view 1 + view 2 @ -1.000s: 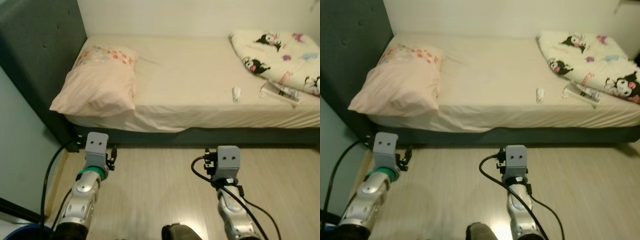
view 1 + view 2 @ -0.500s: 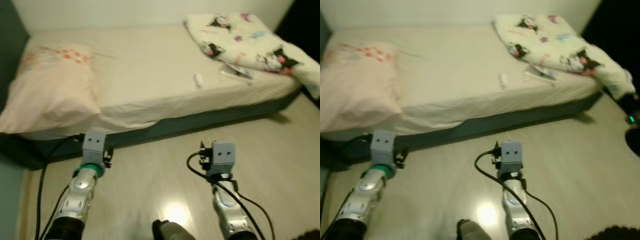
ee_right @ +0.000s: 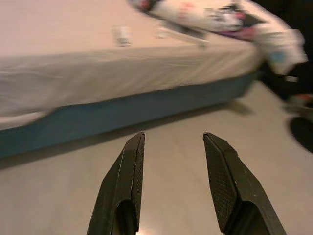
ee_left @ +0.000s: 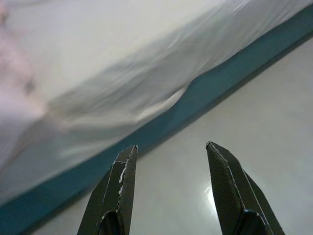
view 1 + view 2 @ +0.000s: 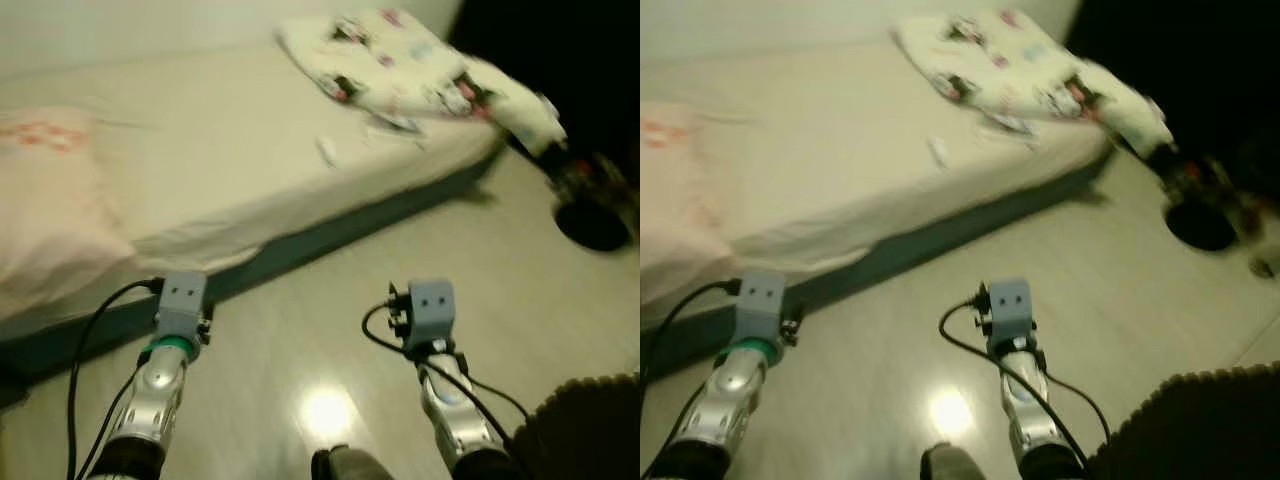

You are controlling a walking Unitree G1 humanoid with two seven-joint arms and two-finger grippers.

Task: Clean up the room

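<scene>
Pale pink pillow (image 5: 45, 205) sits off to the left on the bed (image 5: 200, 170), ahead of and to the outer side of the left gripper (image 4: 171, 161), and the picture is blurred. That left gripper hangs low over the light wooden floor (image 5: 330, 330) with its two black fingers spread apart and nothing between them, the bed's dark base (image 4: 215, 73) and rumpled cream sheet just ahead of it. Moving across, the right gripper (image 3: 171, 147) is also held over the floor, fingers parted and empty, bed edge ahead of it. Beyond it on the mattress lies a small white item (image 5: 326, 151), too blurred to name, and further right a cartoon-print quilt (image 5: 400, 65) spills over the foot of the bed. Far right of that gripper, something dark and round (image 5: 592, 225) sits on the floor, and a dark fuzzy mat (image 5: 585, 430) lies close beside the right arm.
</scene>
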